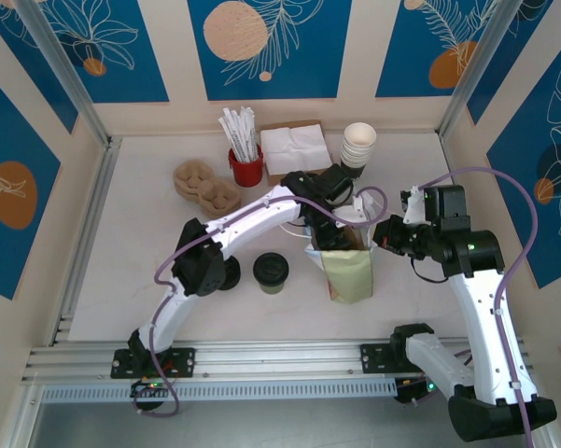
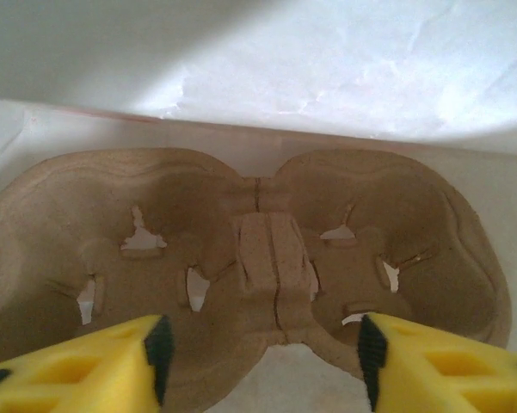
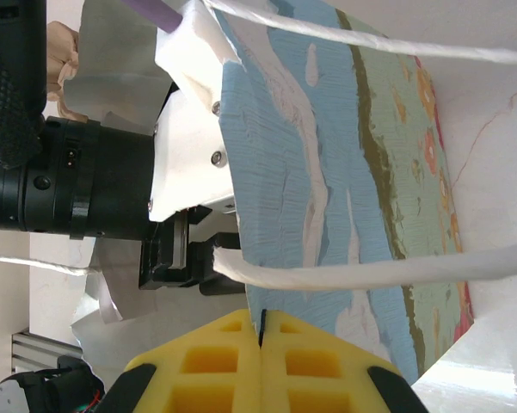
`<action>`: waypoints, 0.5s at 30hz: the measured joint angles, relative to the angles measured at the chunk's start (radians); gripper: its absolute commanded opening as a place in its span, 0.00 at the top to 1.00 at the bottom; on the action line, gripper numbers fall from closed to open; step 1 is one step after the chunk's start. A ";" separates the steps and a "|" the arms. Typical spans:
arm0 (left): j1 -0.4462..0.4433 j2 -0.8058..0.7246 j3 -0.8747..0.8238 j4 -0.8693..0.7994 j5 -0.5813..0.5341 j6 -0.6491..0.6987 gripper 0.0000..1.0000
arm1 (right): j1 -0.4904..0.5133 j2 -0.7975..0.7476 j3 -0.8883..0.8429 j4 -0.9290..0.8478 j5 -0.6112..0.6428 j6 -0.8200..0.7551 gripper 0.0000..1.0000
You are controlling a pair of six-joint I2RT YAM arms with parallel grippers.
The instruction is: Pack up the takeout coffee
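Note:
The takeout coffee (image 1: 271,272), a small dark cup with a black lid, stands on the table left of the paper bag (image 1: 347,266). My left arm reaches over it, its wrist (image 1: 329,191) dipping into the bag's mouth. Inside, my left gripper (image 2: 262,353) is open, its yellow fingers (image 2: 112,366) standing either side of the narrow waist of a brown cardboard cup carrier (image 2: 258,249) that lies on the bag's floor. My right gripper (image 3: 261,331) is shut on the bag's blue patterned rim (image 3: 344,155), just below a white handle (image 3: 327,274).
A second cup carrier (image 1: 205,185) lies at the back left. Behind it are a red holder of wrapped straws (image 1: 245,168), napkins (image 1: 294,149) and a stack of cream cups (image 1: 357,145). A dark round object (image 1: 229,272) sits partly under my left arm.

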 measured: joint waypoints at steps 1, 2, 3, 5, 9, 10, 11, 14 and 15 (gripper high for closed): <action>0.000 -0.002 0.007 -0.001 0.000 -0.003 0.33 | 0.000 0.000 0.000 0.000 0.000 0.000 1.00; 0.000 -0.006 0.013 -0.001 -0.001 -0.007 0.31 | 0.000 0.000 0.000 0.000 0.000 0.000 1.00; 0.000 -0.011 0.017 -0.001 -0.001 -0.013 0.30 | 0.000 0.000 0.000 0.000 0.000 0.000 1.00; 0.000 -0.028 0.029 -0.003 -0.002 -0.023 0.29 | -0.001 0.000 0.000 0.000 0.000 0.000 1.00; 0.000 -0.085 0.051 -0.005 -0.008 -0.038 0.26 | -0.003 -0.002 0.000 0.001 0.000 0.002 1.00; 0.000 -0.103 0.058 -0.007 -0.009 -0.045 0.25 | -0.004 -0.003 0.000 0.001 0.000 0.004 1.00; 0.000 -0.119 0.063 -0.007 -0.010 -0.048 0.25 | -0.004 -0.004 0.000 0.001 0.000 0.005 1.00; 0.000 -0.174 0.080 -0.006 -0.011 -0.068 0.23 | -0.004 -0.007 0.000 0.001 0.000 0.012 1.00; 0.000 -0.191 0.087 -0.006 -0.011 -0.079 0.23 | -0.004 -0.007 0.000 0.002 0.000 0.016 1.00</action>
